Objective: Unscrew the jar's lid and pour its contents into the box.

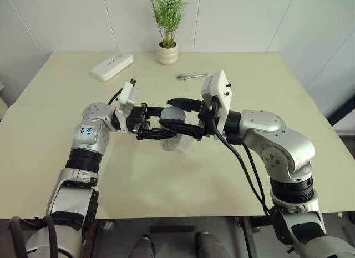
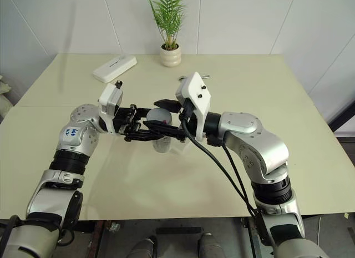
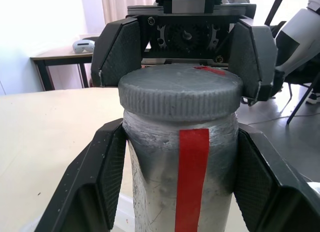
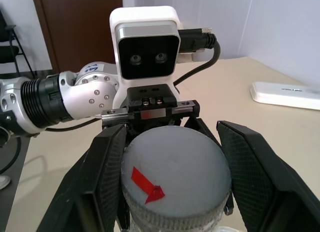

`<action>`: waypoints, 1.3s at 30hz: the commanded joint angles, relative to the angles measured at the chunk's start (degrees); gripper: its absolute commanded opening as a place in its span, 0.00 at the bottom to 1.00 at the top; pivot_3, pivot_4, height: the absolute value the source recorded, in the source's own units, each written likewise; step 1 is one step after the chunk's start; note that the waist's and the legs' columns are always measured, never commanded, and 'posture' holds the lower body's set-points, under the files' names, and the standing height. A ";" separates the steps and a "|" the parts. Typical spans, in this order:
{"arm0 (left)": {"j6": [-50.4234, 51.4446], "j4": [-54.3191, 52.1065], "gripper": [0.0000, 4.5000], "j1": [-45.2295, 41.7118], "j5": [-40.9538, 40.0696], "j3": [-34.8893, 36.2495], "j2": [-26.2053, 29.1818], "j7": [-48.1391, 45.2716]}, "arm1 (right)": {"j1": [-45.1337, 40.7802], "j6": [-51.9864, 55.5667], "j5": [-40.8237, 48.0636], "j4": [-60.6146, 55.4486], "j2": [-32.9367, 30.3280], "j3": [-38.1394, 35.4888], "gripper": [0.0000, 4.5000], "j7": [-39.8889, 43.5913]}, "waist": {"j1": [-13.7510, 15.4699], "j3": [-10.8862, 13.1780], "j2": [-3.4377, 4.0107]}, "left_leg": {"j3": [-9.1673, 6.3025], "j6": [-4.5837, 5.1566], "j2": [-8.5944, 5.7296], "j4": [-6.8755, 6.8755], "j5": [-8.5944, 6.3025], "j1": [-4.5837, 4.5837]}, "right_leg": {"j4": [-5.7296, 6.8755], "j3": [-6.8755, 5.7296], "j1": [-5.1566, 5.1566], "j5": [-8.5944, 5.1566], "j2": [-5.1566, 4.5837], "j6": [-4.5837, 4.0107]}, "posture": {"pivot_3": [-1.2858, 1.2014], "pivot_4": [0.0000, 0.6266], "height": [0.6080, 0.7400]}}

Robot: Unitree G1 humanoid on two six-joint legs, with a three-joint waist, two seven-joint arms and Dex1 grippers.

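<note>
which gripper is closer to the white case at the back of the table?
Left. The left gripper, shut on the jar, sits on the white case's side; the right gripper, shut on the lid, is farther across.

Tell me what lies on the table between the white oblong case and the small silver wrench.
Nothing lies there: in the left eye view, the pale table is bare between the white oblong case and the small silver wrench. The potted plant stands farther back.
</note>
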 commanded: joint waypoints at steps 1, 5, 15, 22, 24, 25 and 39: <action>-0.63 7.00 0.58 -1.96 3.16 -0.81 0.64 -5.23 | -4.52 -5.43 9.59 -7.87 3.36 3.10 0.57 11.24 | 0.03 0.00 0.00 | 0.00 0.00 0.00 0.00 0.00 -0.01 | 0.00 0.00 0.00 0.00 0.00 0.00 | 0.52 0.24 1.00; -1.53 8.88 0.58 -2.61 2.16 -0.96 0.09 -6.09 | -4.77 -5.97 9.69 -7.28 3.62 3.06 0.57 11.80 | -0.04 0.01 0.01 | 0.00 0.00 0.00 0.00 0.00 -0.01 | -0.01 0.00 0.00 0.00 0.00 0.00 | 0.52 0.24 1.00; -0.18 5.63 0.58 -1.58 -1.36 -0.74 0.09 -5.79 | -4.01 -4.80 8.77 -7.86 3.23 3.37 0.57 9.60 | -0.01 0.01 0.02 | -0.01 0.00 0.00 0.00 0.00 -0.02 | 0.00 -0.01 0.00 -0.01 0.00 0.01 | 0.52 0.24 1.00; 2.46 0.15 0.58 0.58 -4.29 0.11 0.94 -5.51 | -2.94 -4.30 7.79 -8.11 3.12 3.44 0.57 8.27 | 0.03 0.02 0.04 | -0.04 0.00 0.00 0.00 0.00 -0.03 | 0.00 -0.03 0.00 -0.02 0.00 0.02 | 0.52 0.24 1.00; 2.63 -0.95 0.58 1.22 -4.60 0.28 1.20 -5.43 | -2.53 -4.04 7.60 -8.16 2.61 3.63 0.57 8.56 | 0.00 0.02 0.04 | -0.04 0.00 0.00 0.01 0.00 -0.03 | 0.01 -0.03 0.00 -0.02 0.00 0.02 | 0.52 0.24 1.00; 2.77 -1.25 0.58 1.36 -4.72 0.34 1.26 -5.36 | -2.50 -4.12 7.45 -8.02 2.64 3.64 0.57 8.62 | 0.01 0.03 0.04 | -0.04 0.00 0.00 0.01 0.00 -0.03 | 0.01 -0.03 0.00 -0.02 0.00 0.02 | 0.52 0.24 1.00; 3.67 -5.27 0.58 2.47 -5.49 0.70 1.22 -4.33 | -2.99 -4.65 6.40 -6.48 2.07 3.60 1.00 8.37 | 0.01 0.02 0.04 | -0.06 -0.01 0.00 0.03 0.00 -0.04 | 0.03 -0.05 0.00 -0.02 0.00 0.02 | 0.52 0.24 1.00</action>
